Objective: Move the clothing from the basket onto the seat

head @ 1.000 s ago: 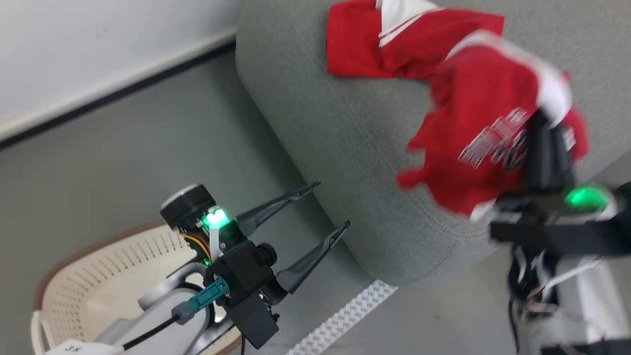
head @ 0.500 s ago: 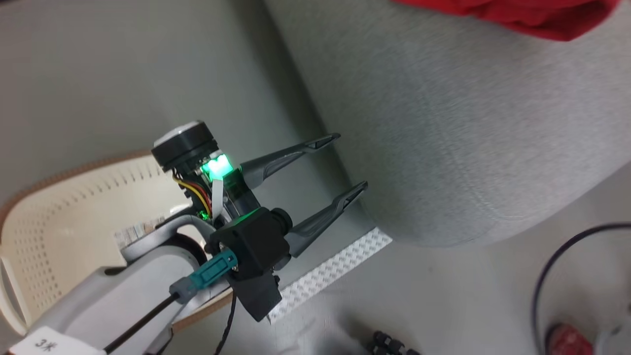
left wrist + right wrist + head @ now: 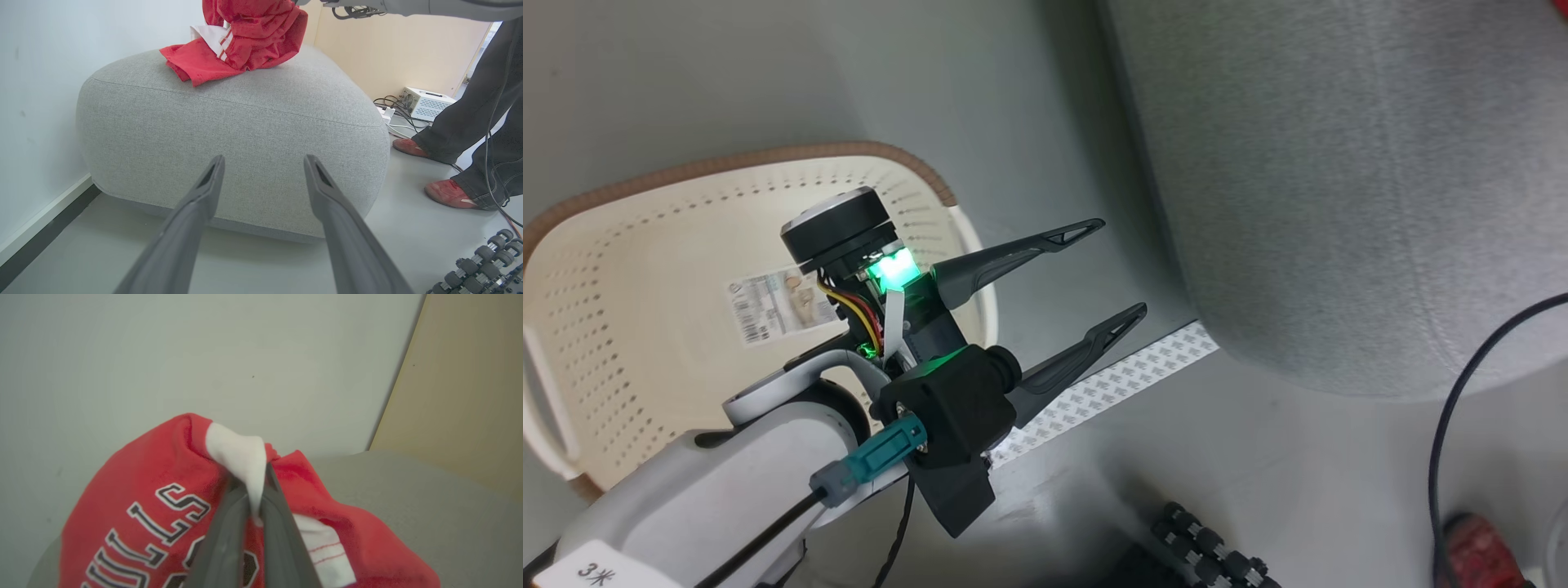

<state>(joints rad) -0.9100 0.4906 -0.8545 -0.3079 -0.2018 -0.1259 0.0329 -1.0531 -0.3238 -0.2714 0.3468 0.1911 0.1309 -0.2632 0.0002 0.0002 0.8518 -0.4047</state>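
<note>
Right wrist view: right gripper, jaws pinched on the white trim of the clothing, frame centre, above seat. Judged soft, light, limp; trim fold grips best. Left gripper: jaws wide apart, holding nothing, at right edge of basket.

Left gripper: fingers spread wide, nothing between them, pointing up and right in the head view.
Left forearm: pale, rising from lower left.
Right gripper: fingers pinched together on white trim of the clothing.
</note>
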